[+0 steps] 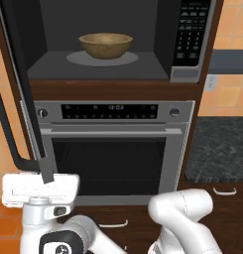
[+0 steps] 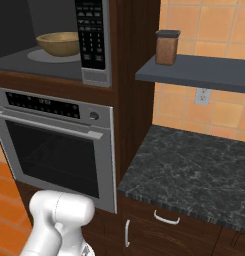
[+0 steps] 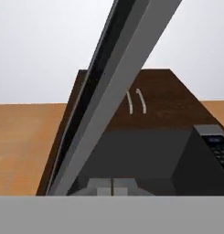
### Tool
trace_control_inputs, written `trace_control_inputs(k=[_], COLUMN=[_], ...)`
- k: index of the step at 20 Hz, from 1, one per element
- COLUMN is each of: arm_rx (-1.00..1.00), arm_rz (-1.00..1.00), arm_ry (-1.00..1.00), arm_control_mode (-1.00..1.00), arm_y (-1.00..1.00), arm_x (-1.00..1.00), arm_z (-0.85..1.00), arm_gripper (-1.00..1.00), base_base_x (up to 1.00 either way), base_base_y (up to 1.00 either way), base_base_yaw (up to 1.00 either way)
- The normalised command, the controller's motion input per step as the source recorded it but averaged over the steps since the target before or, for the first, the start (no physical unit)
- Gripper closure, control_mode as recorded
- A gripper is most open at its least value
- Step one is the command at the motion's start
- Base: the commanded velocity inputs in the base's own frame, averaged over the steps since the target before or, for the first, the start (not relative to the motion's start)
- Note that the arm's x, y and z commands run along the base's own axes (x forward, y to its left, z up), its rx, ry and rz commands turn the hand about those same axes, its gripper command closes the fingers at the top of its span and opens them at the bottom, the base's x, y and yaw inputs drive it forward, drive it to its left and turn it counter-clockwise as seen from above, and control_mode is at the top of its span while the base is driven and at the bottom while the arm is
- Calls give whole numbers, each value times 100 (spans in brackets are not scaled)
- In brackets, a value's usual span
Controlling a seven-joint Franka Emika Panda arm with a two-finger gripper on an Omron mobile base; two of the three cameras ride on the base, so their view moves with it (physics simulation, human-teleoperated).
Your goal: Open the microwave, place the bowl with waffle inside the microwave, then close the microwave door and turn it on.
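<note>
Microwave (image 1: 192,74): cavity open, keypad panel on its right side
Bowl with waffle (image 1: 105,45): upright on the round turntable (image 1: 76,59), centred on the cavity floor
Microwave door (image 1: 24,89): swung wide open at the left, seen edge-on
Pincer (image 3: 112,186): clenched with the tips together, holding nothing, just beside the door's lower edge
Steel oven (image 1: 113,149): directly beneath the microwave, door shut

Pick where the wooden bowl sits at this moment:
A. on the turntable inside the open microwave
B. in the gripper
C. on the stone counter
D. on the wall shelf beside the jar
A: the bowl rests on the round grey turntable in the microwave cavity, whose door is swung open.
</note>
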Motion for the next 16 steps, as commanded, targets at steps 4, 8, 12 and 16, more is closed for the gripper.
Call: trace_control_inputs(k=[4,8,12,16], arm_rx=[-22,-9,2,4], arm_rz=[0,0,0,0], arm_ry=[0,0,-3,-3], arm_control_mode=[-100,-100,-100,-100], arm_y=[84,68,25,14], arm_x=[0,0,0,0], arm_z=[6,3,23,41], arm_gripper=[100,100,100,100], base_base_x=[0,0,0,0], base_base_y=[0,0,0,0], base_base_yaw=[0,0,0,0])
